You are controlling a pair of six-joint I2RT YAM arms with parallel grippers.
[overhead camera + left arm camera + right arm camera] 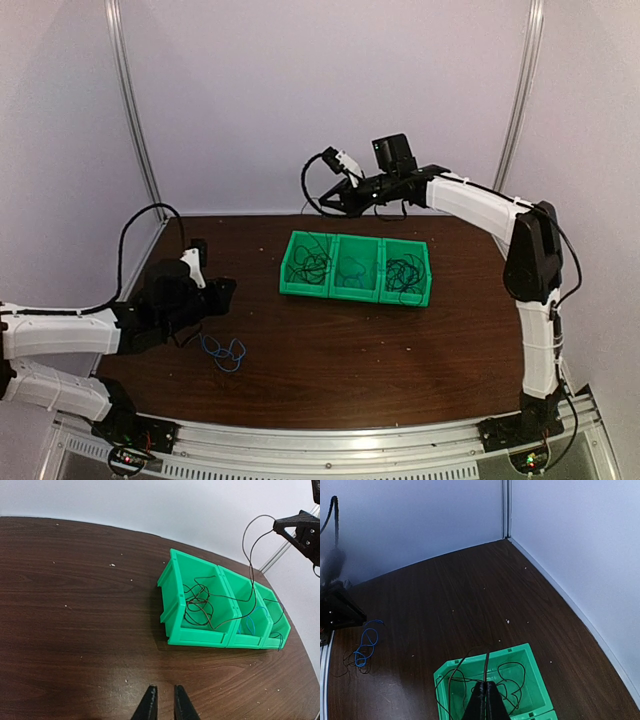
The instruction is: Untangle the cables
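Plainly, the overhead view shows the separating step in hand. The right gripper (328, 203) hangs high above the far edge of the dark wooden table (400, 360), behind a green plastic three-compartment bin (300, 290). Each section of the bin holds a share of the thin blue and black cables (312, 262). A loose blue cable loop (226, 352) lies on the table just beside the left gripper (212, 292). In the left wrist view, the left gripper (166, 706) shows its tips narrowly apart with nothing between them, well above bare wood and well apart from the bin (195, 636). A thin dark wire (248, 545) runs from the right gripper (276, 526) down into the compartments. In the right wrist view, the right gripper (485, 700) has its fingers pressed together on that wire (486, 667), directly above the bin (536, 680). Judgement: the strand appears only partly drawn free. The next move calls for a slow pull away from the bundle, watching that neither tangle nor bin lifts with it. No brand, label or writing is legible in any view.
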